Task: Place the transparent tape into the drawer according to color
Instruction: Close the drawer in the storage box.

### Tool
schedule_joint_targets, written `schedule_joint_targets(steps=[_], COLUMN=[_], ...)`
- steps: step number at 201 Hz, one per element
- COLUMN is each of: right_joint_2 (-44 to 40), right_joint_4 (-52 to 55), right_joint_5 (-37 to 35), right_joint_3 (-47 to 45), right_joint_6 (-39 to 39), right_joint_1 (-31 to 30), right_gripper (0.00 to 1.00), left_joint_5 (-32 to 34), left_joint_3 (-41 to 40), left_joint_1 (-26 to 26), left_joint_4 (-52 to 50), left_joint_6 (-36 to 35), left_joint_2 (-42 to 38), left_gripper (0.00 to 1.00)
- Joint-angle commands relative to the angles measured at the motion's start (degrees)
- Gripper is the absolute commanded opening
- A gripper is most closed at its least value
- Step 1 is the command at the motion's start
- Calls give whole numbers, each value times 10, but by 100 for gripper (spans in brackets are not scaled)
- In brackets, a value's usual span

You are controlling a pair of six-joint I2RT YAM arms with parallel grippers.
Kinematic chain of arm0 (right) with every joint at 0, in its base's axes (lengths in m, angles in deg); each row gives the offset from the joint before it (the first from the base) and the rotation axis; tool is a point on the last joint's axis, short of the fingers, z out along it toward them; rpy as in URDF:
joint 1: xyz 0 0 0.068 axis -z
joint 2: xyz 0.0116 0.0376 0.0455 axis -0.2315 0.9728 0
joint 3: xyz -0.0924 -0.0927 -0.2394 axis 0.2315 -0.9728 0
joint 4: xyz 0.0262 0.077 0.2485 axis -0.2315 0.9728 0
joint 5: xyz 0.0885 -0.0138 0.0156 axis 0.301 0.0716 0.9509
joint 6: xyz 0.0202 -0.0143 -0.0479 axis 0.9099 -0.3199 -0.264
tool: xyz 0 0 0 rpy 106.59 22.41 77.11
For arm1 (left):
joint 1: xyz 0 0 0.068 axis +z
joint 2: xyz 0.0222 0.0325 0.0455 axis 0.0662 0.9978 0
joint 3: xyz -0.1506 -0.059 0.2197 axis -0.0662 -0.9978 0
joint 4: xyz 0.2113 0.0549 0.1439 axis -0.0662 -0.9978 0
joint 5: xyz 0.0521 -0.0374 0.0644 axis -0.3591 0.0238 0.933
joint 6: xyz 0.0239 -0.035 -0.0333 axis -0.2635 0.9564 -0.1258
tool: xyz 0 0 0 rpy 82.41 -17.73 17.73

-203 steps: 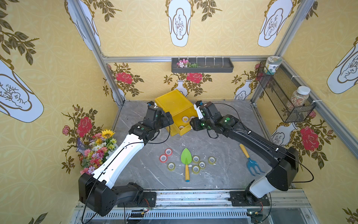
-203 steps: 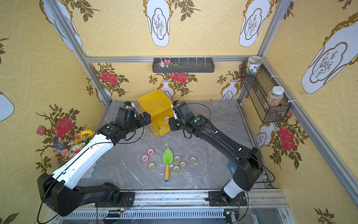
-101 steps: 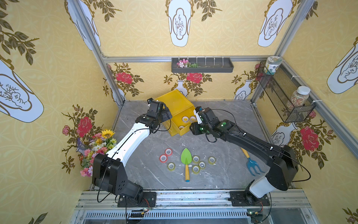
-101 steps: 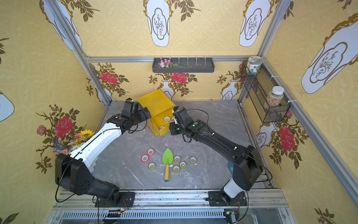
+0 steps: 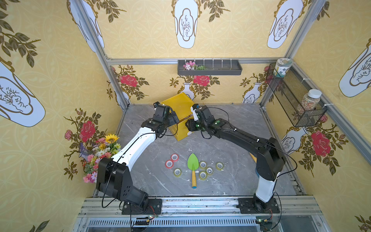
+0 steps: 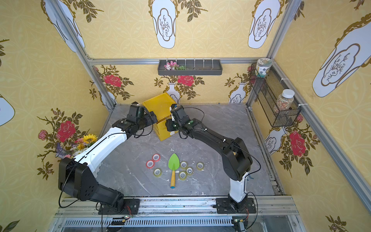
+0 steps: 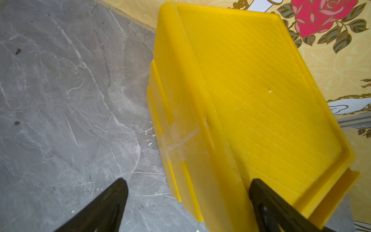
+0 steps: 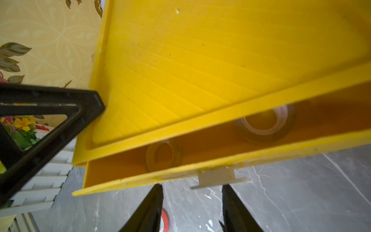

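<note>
The yellow cabinet stands at the back of the floor. Its drawer is out by a narrow gap, with three see-through tape rolls inside. My right gripper is open just in front of the drawer's white handle tab, holding nothing. My left gripper is wide open astride the cabinet's near corner, one finger on its top edge. In both top views, two red rolls and several yellowish rolls lie on the floor.
A green trowel lies among the rolls. A flower bunch leans at the left wall. A tool handle shows behind my right arm. A wire basket with jars hangs on the right wall.
My right gripper has moved in toward the cabinet and the drawer now stands further in, so its rolls no longer show from above. The left arm has swung while its gripper stays at the cabinet.
</note>
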Motion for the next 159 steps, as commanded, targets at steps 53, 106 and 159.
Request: schedule_joint_targets(steps=[53, 106, 159], right_joint_2=[21, -40, -31], right_joint_4=[-138, -172, -389], right_joint_5=[-4, -4, 72], right_joint_3=[-31, -126, -246], right_joint_6=[37, 81, 261], right_joint_1=[-3, 8, 44], right_gripper=[55, 67, 68], left_joint_5=[-25, -35, -41], left_joint_3=[-18, -12, -37], left_joint_1=[1, 1, 3], left_joint_4=[-11, -16, -7], left_joint_6=[1, 1, -6], left_joint_2=[2, -21, -47], left_gripper=[100, 100, 100])
